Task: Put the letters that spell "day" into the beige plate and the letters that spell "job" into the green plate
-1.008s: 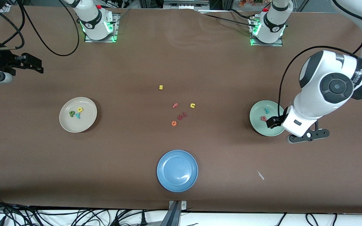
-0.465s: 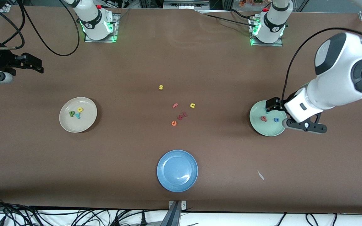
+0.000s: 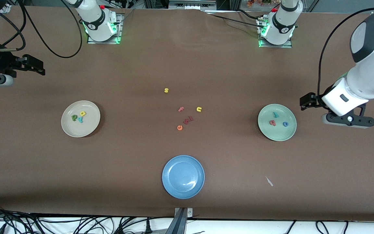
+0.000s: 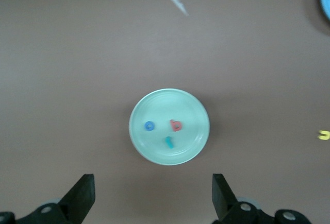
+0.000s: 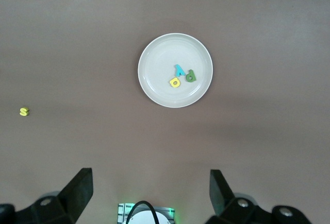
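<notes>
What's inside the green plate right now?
Three foam letters lie in the green plate: a teal j, a pink b and a blue o, none overlapping. Nothing covers the plate; its whole inside shows.

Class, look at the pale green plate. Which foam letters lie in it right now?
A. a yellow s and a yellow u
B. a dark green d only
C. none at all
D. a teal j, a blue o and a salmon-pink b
D: the green plate holds the teal j, the blue o and the salmon-pink b.

Three plates: one beige plate (image 3: 80, 118), one green plate (image 3: 277, 122), one blue plate (image 3: 183, 176); three letters in the beige, three in the green; six loose letters on the table (image 3: 187, 65).
</notes>
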Action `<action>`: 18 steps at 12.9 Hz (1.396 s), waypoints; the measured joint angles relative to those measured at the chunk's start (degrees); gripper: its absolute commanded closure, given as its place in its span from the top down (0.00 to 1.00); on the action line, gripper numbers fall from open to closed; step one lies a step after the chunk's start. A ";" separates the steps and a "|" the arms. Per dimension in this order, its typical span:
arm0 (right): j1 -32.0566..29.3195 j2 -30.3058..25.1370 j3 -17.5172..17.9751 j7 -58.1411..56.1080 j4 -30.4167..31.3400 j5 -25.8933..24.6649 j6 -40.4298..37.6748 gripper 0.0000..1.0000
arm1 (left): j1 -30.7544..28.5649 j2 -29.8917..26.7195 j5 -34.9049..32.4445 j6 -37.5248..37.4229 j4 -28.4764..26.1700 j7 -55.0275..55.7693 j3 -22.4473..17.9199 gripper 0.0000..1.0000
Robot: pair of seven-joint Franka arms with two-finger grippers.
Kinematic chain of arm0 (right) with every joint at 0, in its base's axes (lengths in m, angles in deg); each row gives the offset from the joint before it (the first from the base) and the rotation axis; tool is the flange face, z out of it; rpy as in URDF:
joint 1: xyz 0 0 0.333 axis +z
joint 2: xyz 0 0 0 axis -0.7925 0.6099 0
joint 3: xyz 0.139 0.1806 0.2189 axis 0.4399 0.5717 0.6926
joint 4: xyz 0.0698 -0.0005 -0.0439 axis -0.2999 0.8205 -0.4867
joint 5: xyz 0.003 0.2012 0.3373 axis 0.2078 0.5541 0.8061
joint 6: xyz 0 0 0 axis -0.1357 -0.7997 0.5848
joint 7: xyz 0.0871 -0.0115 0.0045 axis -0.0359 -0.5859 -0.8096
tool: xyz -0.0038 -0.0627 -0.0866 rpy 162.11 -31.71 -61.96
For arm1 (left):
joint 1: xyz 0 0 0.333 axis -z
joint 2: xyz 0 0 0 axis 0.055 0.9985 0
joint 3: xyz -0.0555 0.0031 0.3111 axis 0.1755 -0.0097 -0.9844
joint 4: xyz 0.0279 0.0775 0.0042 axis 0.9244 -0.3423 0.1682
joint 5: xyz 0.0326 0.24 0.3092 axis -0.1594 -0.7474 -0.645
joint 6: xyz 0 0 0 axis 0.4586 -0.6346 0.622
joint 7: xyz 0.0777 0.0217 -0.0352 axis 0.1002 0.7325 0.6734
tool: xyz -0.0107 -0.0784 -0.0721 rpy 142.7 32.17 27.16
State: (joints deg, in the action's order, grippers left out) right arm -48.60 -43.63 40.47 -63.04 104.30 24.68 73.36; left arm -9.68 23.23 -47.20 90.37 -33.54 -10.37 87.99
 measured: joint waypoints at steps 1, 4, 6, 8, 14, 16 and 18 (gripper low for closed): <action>0.00 0.01 0.00 0.00 0.00 -0.01 -0.03 1.00 | 0.47 -1.11 0.00 0.13 -1.33 -0.12 -1.19 1.00; -0.01 0.15 -0.01 0.02 0.00 -0.01 -0.17 1.00 | 1.76 -5.58 0.01 4.93 -8.20 -0.15 -2.64 1.00; -0.01 0.17 -0.02 0.03 0.00 -0.02 -0.28 1.00 | 4.46 -9.34 0.93 6.90 -13.52 -0.15 -4.96 1.00; -0.01 0.17 -0.02 0.04 0.00 -0.02 -0.34 1.00 | 6.85 -11.50 3.70 7.38 -15.62 -0.15 -7.40 1.00; -0.01 0.19 -0.02 0.05 0.00 -0.03 -0.42 1.00 | 7.20 -12.23 4.09 2.10 -12.24 -0.15 -8.16 1.00; -0.01 0.19 -0.02 0.05 0.00 -0.07 -0.43 1.00 | 7.19 -12.19 4.09 1.30 -11.77 -0.15 -8.29 1.00; -0.01 0.19 -0.02 0.05 0.00 -0.09 -0.43 1.00 | 7.15 -12.05 4.17 1.26 -11.77 -0.15 -8.57 1.00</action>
State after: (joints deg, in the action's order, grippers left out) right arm -48.61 -43.44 40.45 -62.99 104.31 24.59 72.93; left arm -2.53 11.18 -43.03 91.63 -45.31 -10.52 79.41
